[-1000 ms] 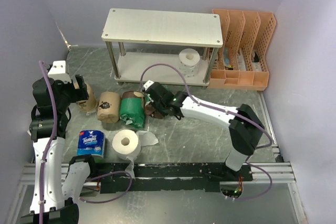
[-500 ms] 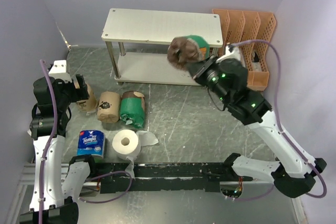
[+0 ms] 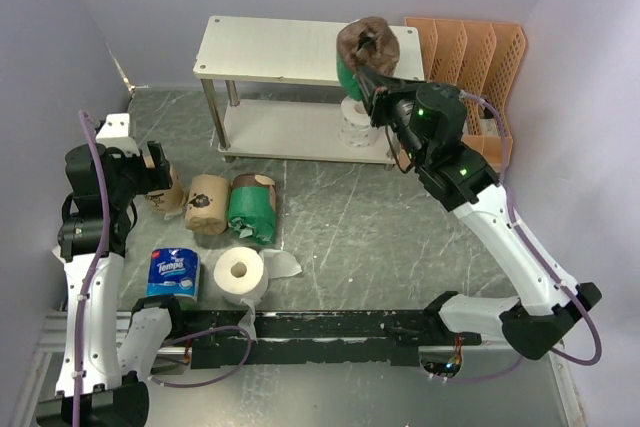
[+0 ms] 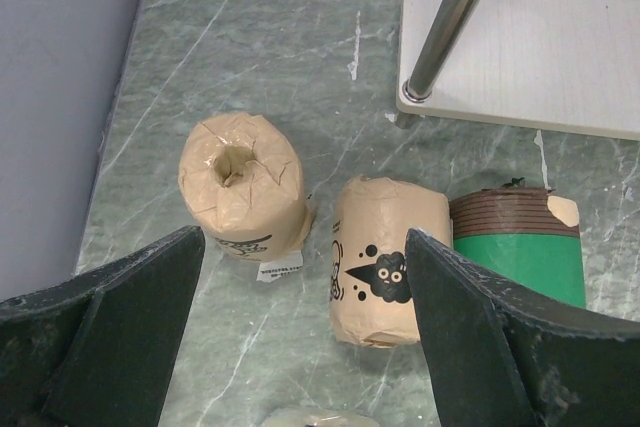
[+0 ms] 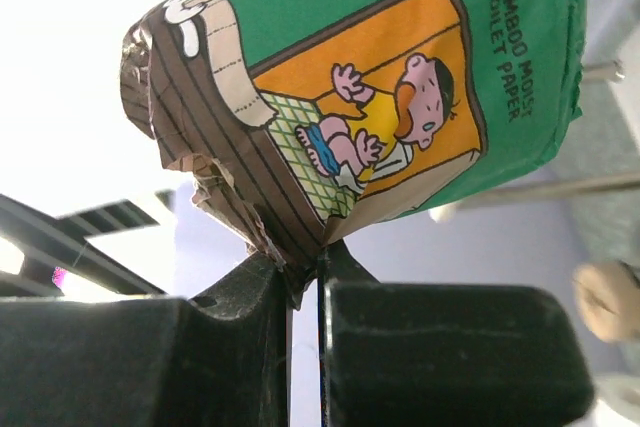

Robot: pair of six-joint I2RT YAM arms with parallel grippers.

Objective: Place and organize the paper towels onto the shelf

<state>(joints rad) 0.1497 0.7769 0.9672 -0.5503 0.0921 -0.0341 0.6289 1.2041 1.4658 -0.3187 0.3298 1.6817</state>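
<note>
My right gripper (image 3: 377,80) is shut on the crumpled brown end of a green-wrapped toilet paper roll (image 3: 367,47), held in the air over the right end of the shelf's top board (image 3: 290,50). In the right wrist view the fingers (image 5: 305,272) pinch the wrapper of that roll (image 5: 400,77). A bare white roll (image 3: 354,125) stands on the lower board. My left gripper (image 4: 305,332) is open above two tan rolls, one upright (image 4: 243,187) and one lying (image 4: 388,262), next to a lying green roll (image 4: 518,252). A blue Tempo roll (image 3: 173,274) and a white roll (image 3: 240,274) stand nearer.
An orange slotted file rack (image 3: 465,97) stands right of the shelf, close to my right arm. A loose scrap of tissue (image 3: 284,265) lies beside the near white roll. A black rail (image 3: 340,327) runs along the near edge. Grey walls close in left and right.
My right arm has lifted the green roll off the table beside the other green roll and swung it up over the shelf's right end. The left arm has stayed put.
</note>
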